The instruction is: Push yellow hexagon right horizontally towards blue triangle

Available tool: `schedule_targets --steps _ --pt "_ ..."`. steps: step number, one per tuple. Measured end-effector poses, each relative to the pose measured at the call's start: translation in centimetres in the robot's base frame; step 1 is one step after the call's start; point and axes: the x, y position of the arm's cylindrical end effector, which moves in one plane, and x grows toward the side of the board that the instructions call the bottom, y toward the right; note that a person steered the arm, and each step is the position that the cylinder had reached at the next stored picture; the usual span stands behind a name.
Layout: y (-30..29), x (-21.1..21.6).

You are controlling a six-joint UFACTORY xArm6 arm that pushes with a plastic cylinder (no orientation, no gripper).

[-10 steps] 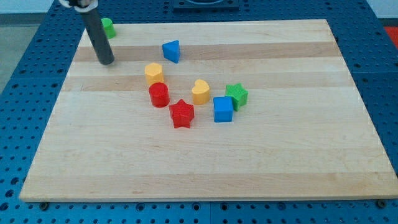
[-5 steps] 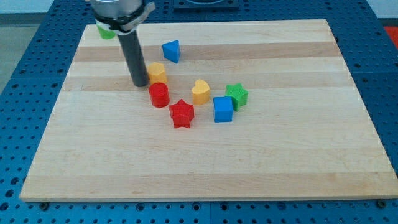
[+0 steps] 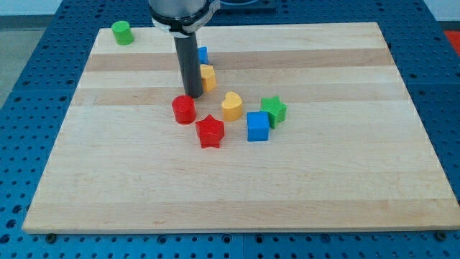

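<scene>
Touching yellow hexagon (image 3: 208, 76) on its left, my tip (image 3: 192, 94), no fingers here.

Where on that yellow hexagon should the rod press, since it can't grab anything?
Probably its flat side face on the view's left: my tip already sits there, against the yellow hexagon, with the blue triangle just beyond, toward the view's top.
</scene>
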Motion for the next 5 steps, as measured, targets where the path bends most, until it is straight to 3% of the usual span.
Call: schedule_targets --steps 2,5 --pt "-1.0 -1.7" --pt "3.2 -3.0"
